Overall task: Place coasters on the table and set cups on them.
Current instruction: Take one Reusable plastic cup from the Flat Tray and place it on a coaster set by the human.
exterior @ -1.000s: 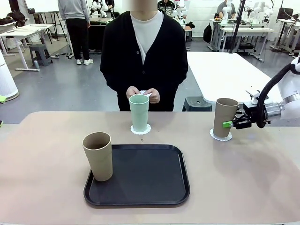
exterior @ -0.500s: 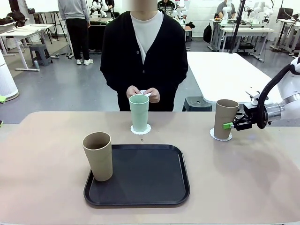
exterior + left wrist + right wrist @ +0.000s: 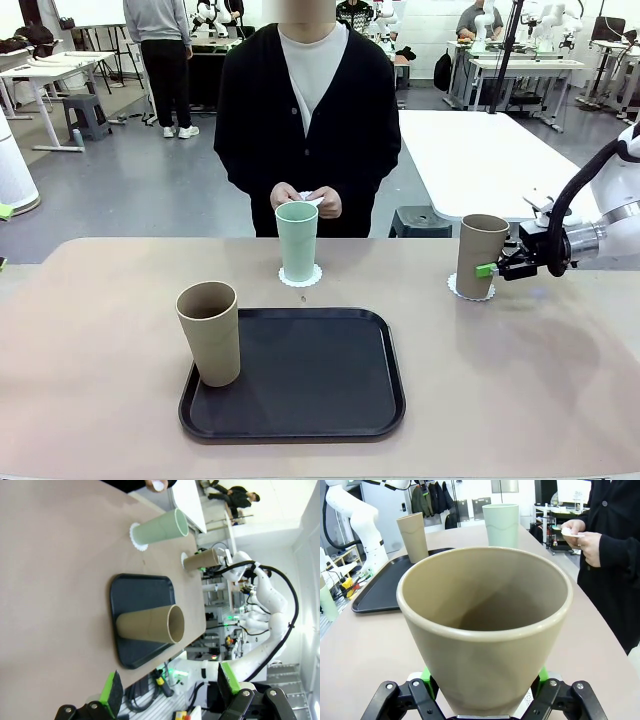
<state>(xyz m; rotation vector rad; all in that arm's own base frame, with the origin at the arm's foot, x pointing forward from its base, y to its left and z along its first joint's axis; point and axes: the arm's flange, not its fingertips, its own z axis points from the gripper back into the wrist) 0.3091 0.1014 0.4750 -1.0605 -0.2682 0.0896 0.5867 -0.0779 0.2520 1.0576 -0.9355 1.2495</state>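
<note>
The left gripper [image 3: 170, 687] hangs with its jaws spread wide, nothing between them. On the table [image 3: 90, 300], the left tan cup [image 3: 208, 333] stands upright at the left edge of the black tray [image 3: 320, 375]. Beyond the tray, the mint cup [image 3: 297, 240] sits on the middle coaster [image 3: 300, 284] (the person's hands [image 3: 328, 205] behind it hold a small white piece [image 3: 312, 197]). Rightmost, the right gripper [image 3: 487, 268] clamps the right tan cup [image 3: 480, 240] low down as it stands on the right coaster [image 3: 462, 291].

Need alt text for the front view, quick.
The right pincer grips a tan cup standing on a white coaster at the table's right side. A green cup sits on another coaster before a person; a second tan cup stands on a black tray.
</note>
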